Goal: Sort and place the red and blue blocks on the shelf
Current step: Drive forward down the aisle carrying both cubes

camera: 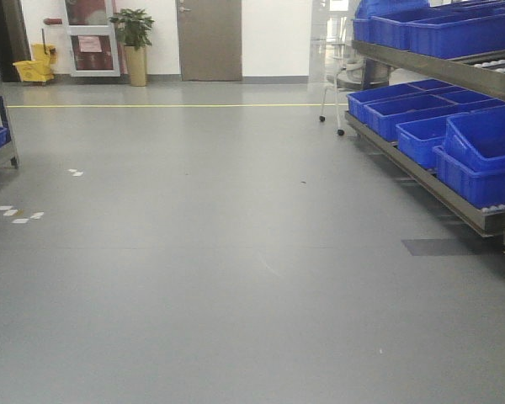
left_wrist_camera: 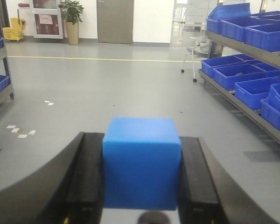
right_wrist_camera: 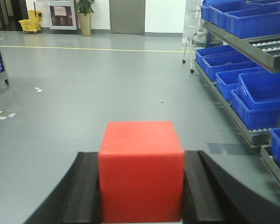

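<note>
Picking looks done: our left claw [left_wrist_camera: 141, 186] clamps the blue block [left_wrist_camera: 141, 161], our right claw [right_wrist_camera: 141, 196] the red block [right_wrist_camera: 141, 170]; the shelf [right_wrist_camera: 245, 46], at two o'clock, awaits both.

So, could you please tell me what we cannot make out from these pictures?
- Left wrist view: the blue block hides the gap between the fingers; its underside is out of view.
- Right wrist view: the red block also hides the gap between the fingers.
- Front view: the right edge cuts the shelf; walls of the blue bins hide their contents.
</note>
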Robot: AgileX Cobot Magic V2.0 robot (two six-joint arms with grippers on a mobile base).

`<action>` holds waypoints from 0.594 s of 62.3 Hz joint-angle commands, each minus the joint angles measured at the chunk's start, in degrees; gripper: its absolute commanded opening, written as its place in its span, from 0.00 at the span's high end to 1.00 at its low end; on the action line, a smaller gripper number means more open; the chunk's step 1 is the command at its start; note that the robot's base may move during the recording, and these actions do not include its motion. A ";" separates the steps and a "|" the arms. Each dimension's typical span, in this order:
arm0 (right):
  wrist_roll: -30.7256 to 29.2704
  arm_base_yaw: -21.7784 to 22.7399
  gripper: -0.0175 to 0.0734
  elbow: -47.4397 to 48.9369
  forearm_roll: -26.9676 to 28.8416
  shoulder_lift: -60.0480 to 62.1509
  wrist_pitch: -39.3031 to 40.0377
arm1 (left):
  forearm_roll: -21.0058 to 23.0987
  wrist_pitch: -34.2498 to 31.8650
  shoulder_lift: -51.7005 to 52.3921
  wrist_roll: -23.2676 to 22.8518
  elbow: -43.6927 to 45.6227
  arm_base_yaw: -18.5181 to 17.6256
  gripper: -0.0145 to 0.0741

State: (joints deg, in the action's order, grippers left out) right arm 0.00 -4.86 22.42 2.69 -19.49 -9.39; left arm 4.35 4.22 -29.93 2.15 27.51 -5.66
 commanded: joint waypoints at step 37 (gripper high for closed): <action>0.00 0.43 0.76 1.68 0.07 -0.43 4.71 | 0.49 -5.56 -0.17 -0.38 1.86 -0.43 0.70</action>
State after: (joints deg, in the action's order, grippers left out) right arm 0.00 -4.86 22.42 2.69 -19.49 -9.52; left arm 4.35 4.22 -29.93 2.15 27.51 -5.66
